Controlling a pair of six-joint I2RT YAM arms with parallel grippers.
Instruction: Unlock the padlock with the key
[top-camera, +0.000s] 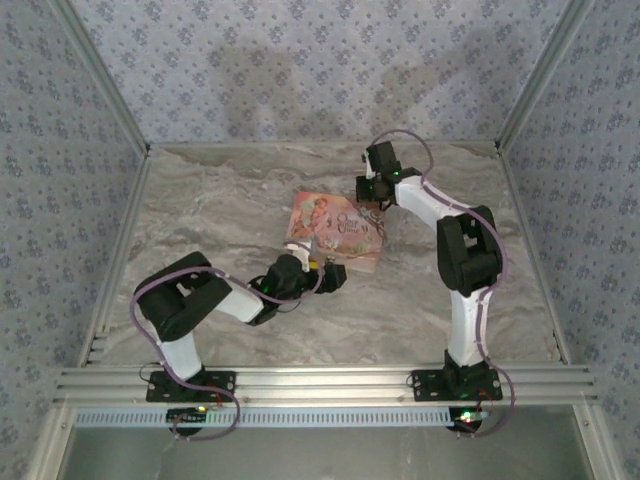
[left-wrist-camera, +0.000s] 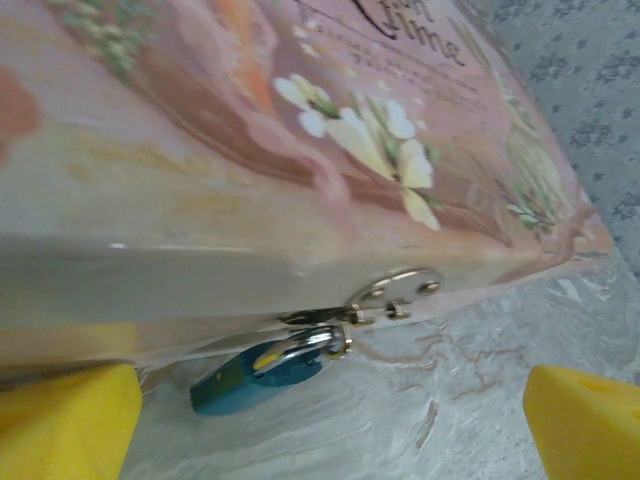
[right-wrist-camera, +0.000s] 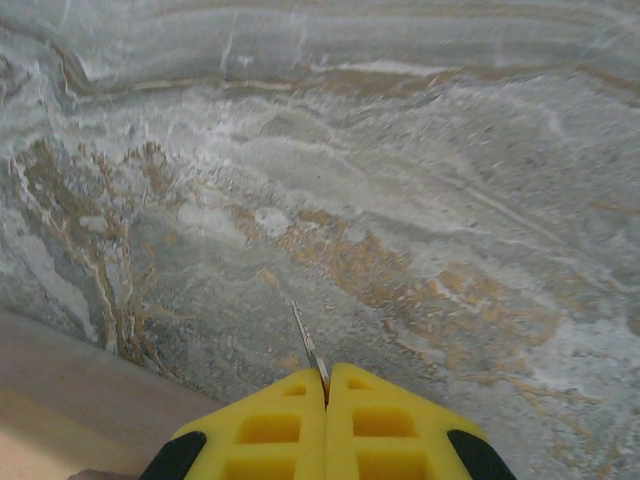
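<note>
The small teal padlock (left-wrist-camera: 250, 378) hangs by its silver shackle from the metal hasp (left-wrist-camera: 400, 290) on the side of the pink picture-printed box (left-wrist-camera: 300, 130), and lies on the marble table. My left gripper (left-wrist-camera: 330, 435) is open, with one yellow finger (left-wrist-camera: 65, 420) on each side of the padlock and neither touching it. From above, my left gripper (top-camera: 328, 274) sits at the near edge of the box (top-camera: 335, 228). My right gripper (top-camera: 372, 198) is at the box's far right corner. It is shut on the key (right-wrist-camera: 308, 345), whose thin blade sticks out between the fingertips above the table.
The marble tabletop (top-camera: 220, 200) lies open to the left of the box and behind it. Patterned walls enclose the table on three sides. The edge of the pink box (right-wrist-camera: 60, 400) shows at the lower left of the right wrist view.
</note>
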